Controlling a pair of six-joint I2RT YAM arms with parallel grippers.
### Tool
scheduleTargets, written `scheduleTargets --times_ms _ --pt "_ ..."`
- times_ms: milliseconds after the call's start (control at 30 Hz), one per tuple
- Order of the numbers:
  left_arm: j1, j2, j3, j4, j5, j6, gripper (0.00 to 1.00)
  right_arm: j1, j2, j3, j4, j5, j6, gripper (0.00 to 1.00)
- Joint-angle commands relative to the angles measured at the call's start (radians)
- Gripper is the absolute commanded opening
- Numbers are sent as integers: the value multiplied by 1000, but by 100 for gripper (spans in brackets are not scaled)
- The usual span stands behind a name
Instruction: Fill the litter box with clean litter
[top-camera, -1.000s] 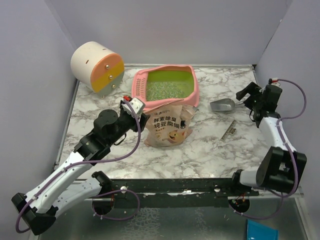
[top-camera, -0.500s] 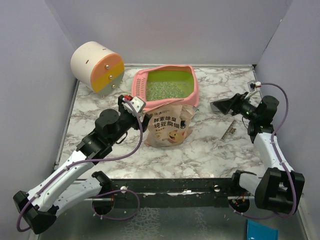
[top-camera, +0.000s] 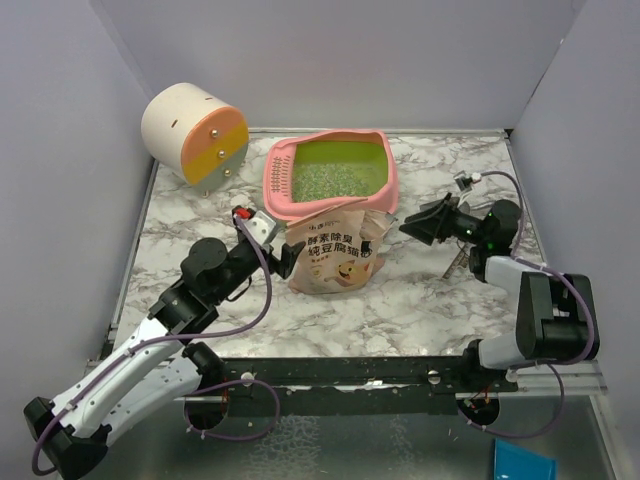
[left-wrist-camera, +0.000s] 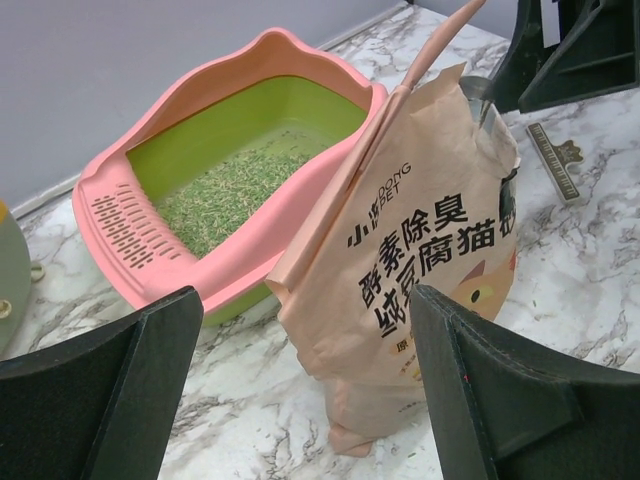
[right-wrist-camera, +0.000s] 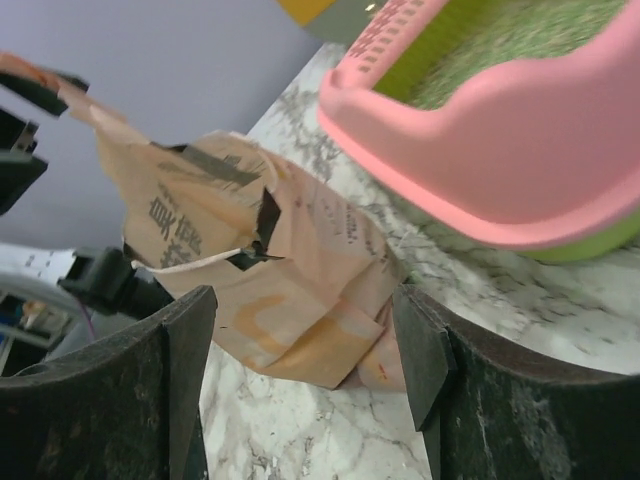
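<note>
The pink litter box (top-camera: 382, 150) with its green basin stands at the back of the table, and pale green clean litter (top-camera: 335, 178) covers its floor; both also show in the left wrist view, litter box (left-wrist-camera: 240, 262) and clean litter (left-wrist-camera: 225, 190). A beige cat-print pouch (top-camera: 338, 255) stands upright in front of it. My left gripper (top-camera: 287, 252) is open just left of the pouch, not touching it (left-wrist-camera: 305, 300). My right gripper (top-camera: 412, 226) is open, at the pouch's right side, with the pouch (right-wrist-camera: 290, 270) ahead of its fingers (right-wrist-camera: 305, 300).
A cream-and-orange cylinder (top-camera: 195, 133) sits at the back left. A thin metal strip (top-camera: 457, 262) lies on the marble near the right arm. What looks like the grey scoop's edge (left-wrist-camera: 478, 92) peeks from behind the pouch's top. Purple walls close in both sides.
My left gripper opened wider. My right arm swung down and left from the wall to the pouch's right side, its jaws narrowing a little.
</note>
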Motion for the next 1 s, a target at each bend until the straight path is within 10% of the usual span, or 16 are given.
scheduleTargets --times_ms 0,400,633,967 --pt "8 43 23 23 -1 46 88 127 59 37 114 -56 -78 71" --pt "72 131 27 65 22 104 88 178 269 97 459 -110 77 72" --pt "261 200 23 174 269 39 88 198 372 97 916 -183 379 70" --pt "315 267 0 346 602 -69 83 240 336 107 779 -172 283 51"
